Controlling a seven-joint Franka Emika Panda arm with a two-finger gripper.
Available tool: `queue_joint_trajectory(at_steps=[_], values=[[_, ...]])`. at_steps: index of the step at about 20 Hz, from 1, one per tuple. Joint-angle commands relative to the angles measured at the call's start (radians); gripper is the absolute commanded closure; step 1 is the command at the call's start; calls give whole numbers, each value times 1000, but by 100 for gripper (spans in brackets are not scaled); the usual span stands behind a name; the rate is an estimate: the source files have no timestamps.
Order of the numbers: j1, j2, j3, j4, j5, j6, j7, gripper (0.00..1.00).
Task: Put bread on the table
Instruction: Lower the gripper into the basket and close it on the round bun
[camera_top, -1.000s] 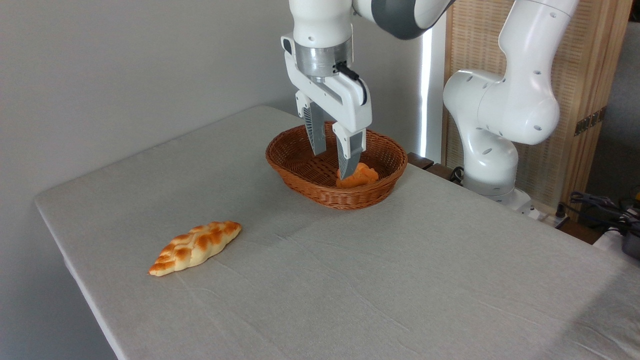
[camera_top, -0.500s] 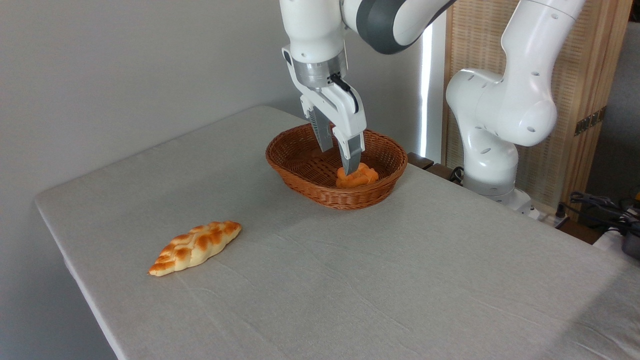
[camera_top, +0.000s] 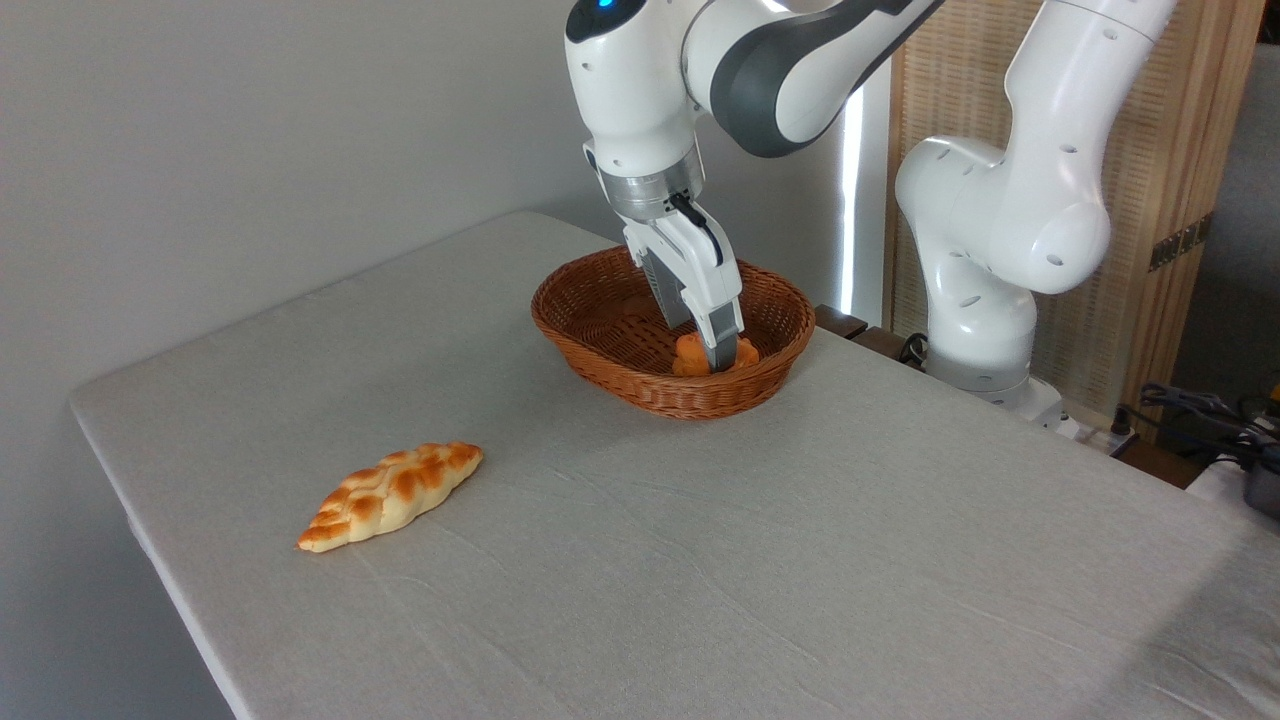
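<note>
Watching gripper (camera_top: 712, 352) straddle bread (camera_top: 690, 354) in basket (camera_top: 600, 350) | not gripped yet | I see no long axis

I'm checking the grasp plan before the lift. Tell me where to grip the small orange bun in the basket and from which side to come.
Grip the bun across its lumpy upper body, coming from above. It sits low inside the wicker basket, near the right front wall, so the rim blocks a sideways approach. The gripper is already down over it, one finger in front; it has not closed yet.

place: lab-like room | cues: robot arm (camera_top: 1000, 215) bolted beside cloth-covered table (camera_top: 800, 560), loose cables (camera_top: 1200, 410), bare wall (camera_top: 250, 130)
</note>
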Motion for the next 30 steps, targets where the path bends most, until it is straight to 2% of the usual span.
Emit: queue_joint_trajectory(at_steps=[1,2,6,7,14,16,17,22,23,28,30], values=[[-16,-4,6,-49,10,65,1,38],[-17,-3,6,-51,10,76,4,50],[-28,0,6,-52,13,90,19,84],[-27,0,6,-52,13,88,23,86],[-27,-6,6,-46,19,46,36,87],[-45,-1,4,-39,87,4,35,90],[-59,0,6,-38,104,1,32,91],[-59,-1,1,-26,108,1,38,95],[-59,-1,-11,0,108,-7,38,98],[-60,0,-19,125,91,-126,23,97],[-59,0,-54,252,22,-250,-23,96]])
